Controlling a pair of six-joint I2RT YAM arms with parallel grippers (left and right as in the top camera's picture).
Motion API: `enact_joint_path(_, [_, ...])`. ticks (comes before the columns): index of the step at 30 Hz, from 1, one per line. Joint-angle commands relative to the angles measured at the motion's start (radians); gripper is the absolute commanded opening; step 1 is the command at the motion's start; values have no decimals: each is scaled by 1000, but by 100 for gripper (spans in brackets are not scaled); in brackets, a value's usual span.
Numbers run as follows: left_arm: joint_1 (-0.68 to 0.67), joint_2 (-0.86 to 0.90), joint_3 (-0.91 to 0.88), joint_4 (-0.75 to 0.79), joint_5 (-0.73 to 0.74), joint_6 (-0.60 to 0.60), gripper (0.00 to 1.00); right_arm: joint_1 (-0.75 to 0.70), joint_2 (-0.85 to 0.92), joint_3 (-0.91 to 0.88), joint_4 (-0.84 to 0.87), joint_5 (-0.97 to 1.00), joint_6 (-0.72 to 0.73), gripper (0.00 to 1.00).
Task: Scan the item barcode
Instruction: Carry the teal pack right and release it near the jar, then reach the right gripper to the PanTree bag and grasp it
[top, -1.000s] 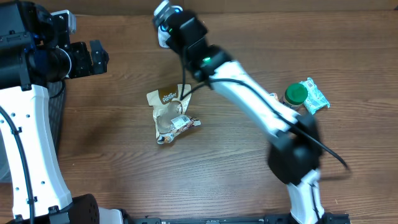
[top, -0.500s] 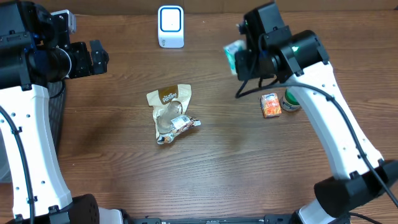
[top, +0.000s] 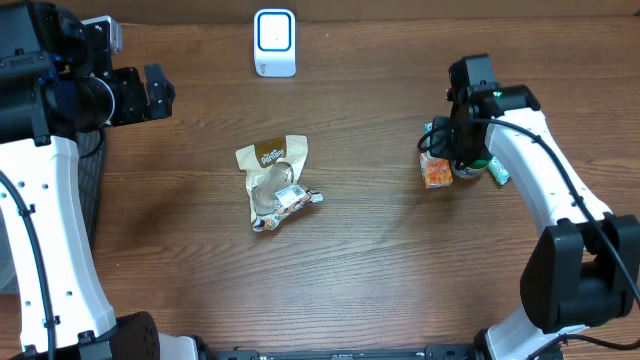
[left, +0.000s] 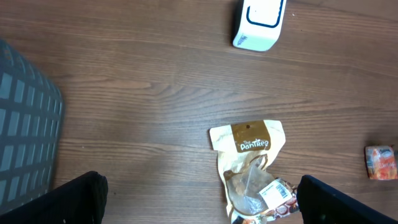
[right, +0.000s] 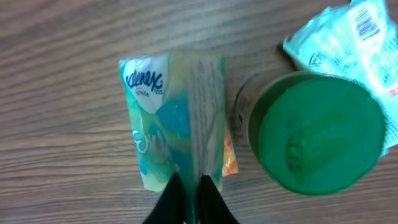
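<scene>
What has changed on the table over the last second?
The right hand swung from the scanner at the far edge back to the right side, carrying the Kleenex pack. It still pinches the pack, now low over the orange packet beside the green-lidded jar. Unchanged: the left hand, open and parked; the brown pouch; the scanner.

Dark brown wood-grain desk (top: 380, 290), evenly lit with a faint sheen across the grain; grey gridded bin (left: 25, 124) stands at its left edge.
</scene>
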Motion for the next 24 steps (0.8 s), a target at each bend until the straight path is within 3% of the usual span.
enact_joint_path(1, [4, 2, 8, 0, 8, -13, 100, 1, -4, -45, 38, 10, -32, 27])
enact_joint_path(3, [4, 2, 8, 0, 8, -13, 100, 1, -4, -50, 50, 10, -35, 43])
enact_joint_path(6, [4, 2, 8, 0, 8, -13, 100, 1, -5, -33, 45, 8, -45, 56])
enact_joint_path(10, [4, 2, 8, 0, 8, -13, 100, 3, -5, 68, -49, -25, -45, 57])
enact_joint_path(14, [4, 2, 8, 0, 8, -13, 100, 5, -5, 195, -134, -235, -45, 59])
enact_joint_path(18, [4, 2, 8, 0, 8, -13, 100, 24, -3, 187, -62, -518, -45, 60])
enact_joint_path(24, [4, 2, 8, 0, 8, -13, 100, 184, 24, 128, 64, -522, 42, 67])
